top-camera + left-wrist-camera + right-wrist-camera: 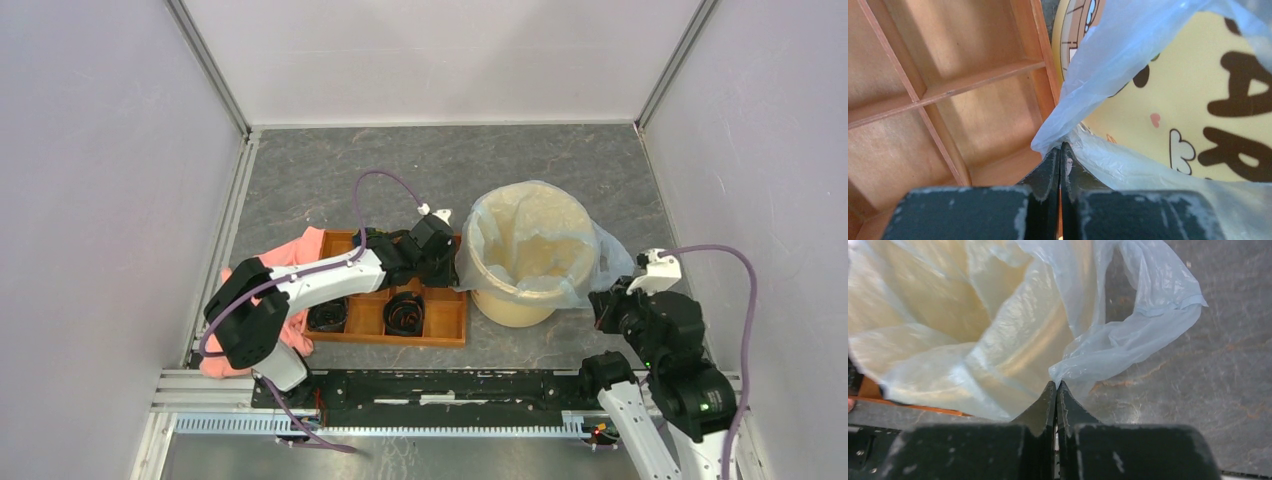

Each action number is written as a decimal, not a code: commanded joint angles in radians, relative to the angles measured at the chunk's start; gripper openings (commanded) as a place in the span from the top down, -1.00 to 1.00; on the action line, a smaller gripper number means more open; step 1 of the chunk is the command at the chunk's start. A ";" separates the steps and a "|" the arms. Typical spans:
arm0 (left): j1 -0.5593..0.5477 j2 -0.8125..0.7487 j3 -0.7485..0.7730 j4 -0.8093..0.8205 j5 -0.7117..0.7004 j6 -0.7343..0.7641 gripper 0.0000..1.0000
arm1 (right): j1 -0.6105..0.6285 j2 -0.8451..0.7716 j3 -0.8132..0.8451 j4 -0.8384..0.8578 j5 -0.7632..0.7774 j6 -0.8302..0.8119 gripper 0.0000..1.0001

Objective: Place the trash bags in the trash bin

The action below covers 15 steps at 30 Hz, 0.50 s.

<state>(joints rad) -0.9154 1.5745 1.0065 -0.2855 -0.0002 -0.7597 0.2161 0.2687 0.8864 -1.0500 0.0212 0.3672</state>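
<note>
The pale-blue translucent trash bag point(540, 245) lines the round yellow trash bin point(512, 305), its film folded out over the rim on both sides. My left gripper point(452, 262) is shut on the bag's left edge, beside the bin's left wall; in the left wrist view the gripper point(1061, 146) pinches the film point(1098, 65) against the printed bin wall point(1188, 100). My right gripper point(606, 296) is shut on the bag's right flap; in the right wrist view the gripper point(1056, 385) pinches the film point(1128, 340) beside the lined bin point(948, 330).
An orange-brown compartment tray point(440, 330) lies left of the bin, under my left arm, with dark items in two near cells; it also shows in the left wrist view point(948, 100). A salmon-pink cloth point(295, 250) lies at the tray's left end. White walls enclose the grey table.
</note>
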 commanded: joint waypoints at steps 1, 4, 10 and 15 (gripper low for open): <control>0.006 -0.002 0.043 -0.013 -0.008 0.045 0.96 | 0.001 -0.071 -0.182 0.071 0.142 0.047 0.98; 0.007 -0.040 0.010 0.059 0.074 -0.012 0.96 | 0.000 -0.107 -0.343 0.201 0.286 0.102 0.99; 0.008 0.041 -0.011 0.151 0.169 -0.064 0.96 | 0.001 -0.044 -0.453 0.450 0.133 0.155 0.77; 0.007 0.066 -0.044 0.234 0.194 -0.103 0.96 | 0.000 0.051 -0.330 0.199 0.215 0.103 0.16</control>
<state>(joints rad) -0.9092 1.6249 0.9878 -0.1669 0.1429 -0.7933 0.2157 0.2718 0.4397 -0.7326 0.1654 0.4892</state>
